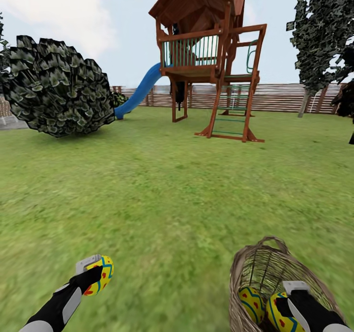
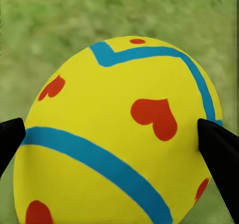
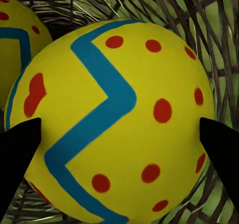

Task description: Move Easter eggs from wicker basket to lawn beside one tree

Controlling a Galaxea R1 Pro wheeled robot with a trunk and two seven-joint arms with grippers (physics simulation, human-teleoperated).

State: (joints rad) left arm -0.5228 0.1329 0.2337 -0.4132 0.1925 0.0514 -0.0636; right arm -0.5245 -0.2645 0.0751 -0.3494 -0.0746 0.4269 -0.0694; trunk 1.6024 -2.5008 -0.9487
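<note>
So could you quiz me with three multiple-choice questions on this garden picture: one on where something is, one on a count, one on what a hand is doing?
1. Where is the wicker basket?
A. on the lawn by the robot's right arm
B. on the playset's platform
C. under the slide

2. How many Easter eggs lie inside the basket?
A. none
B. two
C. four

3. What is the left hand doing?
A. hanging open with nothing in it
B. gripping the basket's handle
C. holding an egg above the grass

Answers:
1 A: the basket sits on grass at the lower right of the head view, with the right hand in it.
2 B: two yellow eggs show in the basket.
3 C: in the left wrist view both fingers press the egg's sides, with grass behind it.
</note>
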